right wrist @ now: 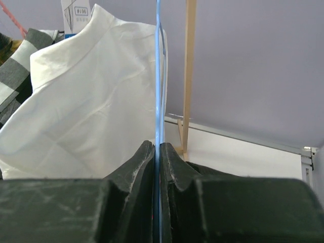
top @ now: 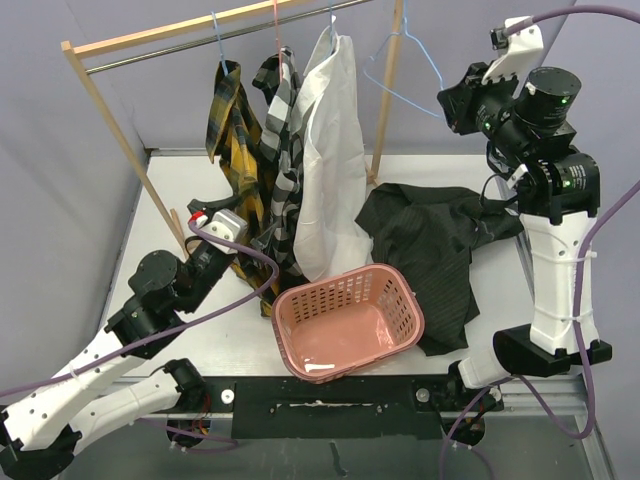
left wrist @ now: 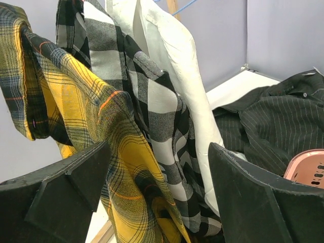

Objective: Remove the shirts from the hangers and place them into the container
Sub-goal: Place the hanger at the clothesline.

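Closest to me at the near edge are the two arms: the left arm (top: pixel 100 355) lies low toward the rack, and the right arm (top: pixel 555 260) stands tall on the right. They are mounted on the black base in front of the white table (top: pixel 175 190). Across the far side stands the wooden rack (top: pixel 108 118) with its metal rail (top: pixel 180 48).

Three shirts hang from that rail, pressed side by side. The white shirt (top: pixel 330 170) is on the right and its tail reaches down to the table. The black-and-white check shirt (top: pixel 282 150) is in the middle and the yellow-and-black plaid shirt (top: pixel 235 140) is on the left. The black shirt (top: pixel 430 245) is off the rack, crumpled on the table to the right of the pink basket (top: pixel 340 284), with one edge just beside the basket's right wall. The basket sits near the front edge, just in front of the hanging shirts.

The left gripper (left wrist: pixel 158 152) is low by the plaid shirt with its jaws wide apart. Plaid cloth shows between its fingers (left wrist: pixel 71 182) and I cannot tell if they touch it. The right gripper (right wrist: pixel 157 152) is high at the far right, clamped on the wire of a bare light blue hanger (right wrist: pixel 158 76). That hanger hangs at the right end of the rail, next to the white shirt.
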Motion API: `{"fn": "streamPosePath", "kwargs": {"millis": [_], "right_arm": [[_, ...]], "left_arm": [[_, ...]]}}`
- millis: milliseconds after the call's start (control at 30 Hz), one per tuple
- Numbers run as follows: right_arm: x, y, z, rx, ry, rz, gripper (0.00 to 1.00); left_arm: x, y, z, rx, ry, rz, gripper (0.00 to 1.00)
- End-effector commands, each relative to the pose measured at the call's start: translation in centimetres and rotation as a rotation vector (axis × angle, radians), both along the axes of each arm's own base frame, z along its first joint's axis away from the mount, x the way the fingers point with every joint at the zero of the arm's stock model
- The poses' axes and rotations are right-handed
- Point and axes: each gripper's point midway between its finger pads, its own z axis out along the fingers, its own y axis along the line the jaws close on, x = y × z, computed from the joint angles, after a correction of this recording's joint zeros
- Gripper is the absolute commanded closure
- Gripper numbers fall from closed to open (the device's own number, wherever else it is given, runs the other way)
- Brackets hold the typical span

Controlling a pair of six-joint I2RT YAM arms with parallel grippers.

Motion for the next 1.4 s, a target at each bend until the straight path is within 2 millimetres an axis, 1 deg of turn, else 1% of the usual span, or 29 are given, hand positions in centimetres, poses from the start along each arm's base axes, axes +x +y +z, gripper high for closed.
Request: {"fn": "streamPosePath", "kwargs": {"millis": [0,167,267,333,433,567,667,767,833,867,900,1000,1033,1067,1100,1133,1167,1233,1267,1333,1367], "right_arm": [[0.1,-1.0,4.3,0.025,-0.166,-0.05,1.0],[0.6,-1.3,5.4,0.047,-0.237,-0.076,1.0],[1.0,-1.0,5.7,0.049,-0.256,-0.068,1.0],[1.9,-0.4,4.8,0.044,-0.247,-0.046,1.0],[2.2,0.1,4.9,0.052,-0.271,-0.027,1.0],[2.6,0.3,5.1,0.058,-0.295,-0.027,1.0],[3.5,0.9,4.7,0.048,-0.284,-0.007,1.0],[4.4,1.6,4.0,0.039,-0.265,0.013,1.0],[4.5,1.9,3.5,0.034,-0.254,0.027,1.0],[4.5,2.0,3.2,0.029,-0.249,0.03,0.98],[4.4,2.0,2.9,0.024,-0.244,0.031,0.9],[3.8,1.8,2.0,0.01,-0.232,0.029,0.48],[3.4,1.6,1.7,0.006,-0.23,0.024,0.4],[3.0,1.4,1.3,0.004,-0.224,0.015,0.36],[2.2,1.0,1.3,0.004,-0.228,0.008,0.33],[1.6,0.8,0.4,0.003,-0.212,0.003,0.31],[1.0,0.5,-0.4,0.003,-0.203,-0.005,0.3],[-0.9,-0.3,-1.5,0.009,-0.2,-0.021,0.28],[-1.8,-0.8,-2.4,0.01,-0.192,-0.035,0.27],[-3.5,-2.0,-3.9,0.009,-0.181,-0.077,0.26],[-4.3,-2.9,-4.8,0.005,-0.169,-0.117,0.25]], "left_arm": [[-0.1,0.0,1.7,-0.07,-0.029,-0.016,0.23],[0.0,0.1,1.5,-0.07,-0.026,-0.013,0.23],[0.0,0.0,1.4,-0.069,-0.023,-0.015,0.23],[0.1,-0.1,1.3,-0.068,-0.021,-0.015,0.23],[0.2,-0.1,1.2,-0.066,-0.018,-0.015,0.23],[0.2,-0.1,1.1,-0.065,-0.019,-0.014,0.23],[0.3,-0.1,1.1,-0.065,-0.015,-0.015,0.23],[0.4,-0.1,0.9,-0.062,-0.012,-0.013,0.23],[0.5,-0.1,0.8,-0.062,-0.012,-0.009,0.23],[0.5,-0.1,0.8,-0.062,-0.012,-0.008,0.23],[0.5,-0.1,0.7,-0.06,-0.01,-0.009,0.23],[0.5,-0.2,0.7,-0.061,-0.007,-0.014,0.23],[0.6,-0.3,0.6,-0.061,-0.005,-0.016,0.23],[0.5,-0.3,0.6,-0.063,-0.004,-0.019,0.23],[0.5,-0.3,0.7,-0.064,-0.004,-0.019,0.23],[0.5,-0.4,0.6,-0.064,-0.002,-0.021,0.23],[0.5,-0.3,0.6,-0.067,-0.001,-0.021,0.23],[0.5,-0.3,0.6,-0.069,-0.001,-0.023,0.23],[0.5,-0.4,0.6,-0.07,0.0,-0.025,0.23],[0.4,-0.5,0.5,-0.073,0.003,-0.032,0.23],[0.4,-0.6,0.5,-0.072,0.006,-0.034,0.23]]}}
